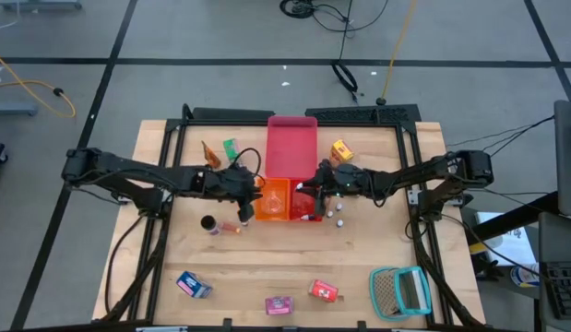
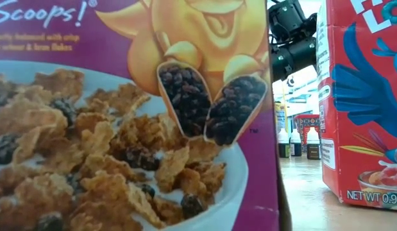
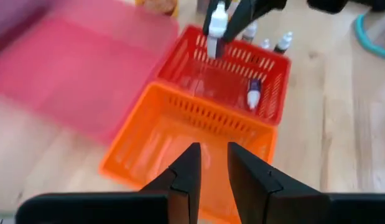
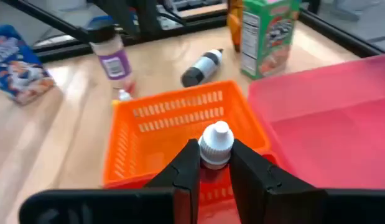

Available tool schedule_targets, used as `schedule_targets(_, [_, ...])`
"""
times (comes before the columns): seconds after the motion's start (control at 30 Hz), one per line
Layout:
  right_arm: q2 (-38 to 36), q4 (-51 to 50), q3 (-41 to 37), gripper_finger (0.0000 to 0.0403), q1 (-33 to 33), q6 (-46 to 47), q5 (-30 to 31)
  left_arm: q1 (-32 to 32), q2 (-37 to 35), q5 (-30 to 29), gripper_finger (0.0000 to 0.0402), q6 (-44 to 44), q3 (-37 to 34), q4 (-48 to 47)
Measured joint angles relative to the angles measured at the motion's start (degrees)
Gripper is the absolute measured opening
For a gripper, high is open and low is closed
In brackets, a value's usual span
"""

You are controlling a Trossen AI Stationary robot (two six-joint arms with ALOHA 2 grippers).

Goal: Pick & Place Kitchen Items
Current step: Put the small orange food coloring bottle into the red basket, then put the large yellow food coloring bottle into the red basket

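1. My right gripper (image 4: 208, 163) is clamped on a white-capped bottle (image 4: 215, 145), centre of the high view, above the red basket (image 3: 224, 78).
2. My left gripper (image 3: 213, 167) hovers over the orange basket (image 3: 180, 134), centre frame, fingers slightly apart and holding nothing.
3. I judge this the placing step: next, lower the bottle into the red basket and let go.
4. The red basket already holds one small bottle (image 3: 254, 93); the orange basket looks empty.
5. More bottles stand just right of the baskets; boxes lie along the lower edge; the teal basket (image 1: 400, 291) is lower right.
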Motion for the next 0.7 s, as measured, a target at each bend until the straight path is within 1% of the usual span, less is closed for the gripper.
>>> schedule_targets(0.07, [-0.06,-1.0,0.02,0.0053,0.0,-0.14,0.08,0.0,-0.96,0.08,0.0076,-0.58,-0.05,-4.54])
schedule_targets(0.23, [-0.04,-2.68,0.02,0.0058,-0.35,-0.08,0.67,-0.02,-1.08,0.2,0.0076,-1.74,-0.06,-9.76])
schedule_targets(0.33, [-0.04,-3.27,0.0,0.0082,-0.35,-0.25,3.21,-0.07,-1.1,0.23,0.0076,-2.49,-0.04,-11.46])
schedule_targets(0.47, [-0.04,-3.02,0.0,0.0114,-0.37,-0.23,3.06,-1.0,-1.08,0.69,0.0076,-2.23,-0.04,-11.99])
schedule_targets(0.57, [-0.04,-2.94,0.0,0.0131,-0.37,-0.24,3.15,-2.25,-1.08,3.27,0.0076,0.84,-0.04,-13.57])
schedule_targets(0.7, [-0.04,-2.75,0.0,0.0147,-0.43,-0.48,4.65,-4.28,-1.08,3.8,0.0076,3.25,-0.04,-16.96])
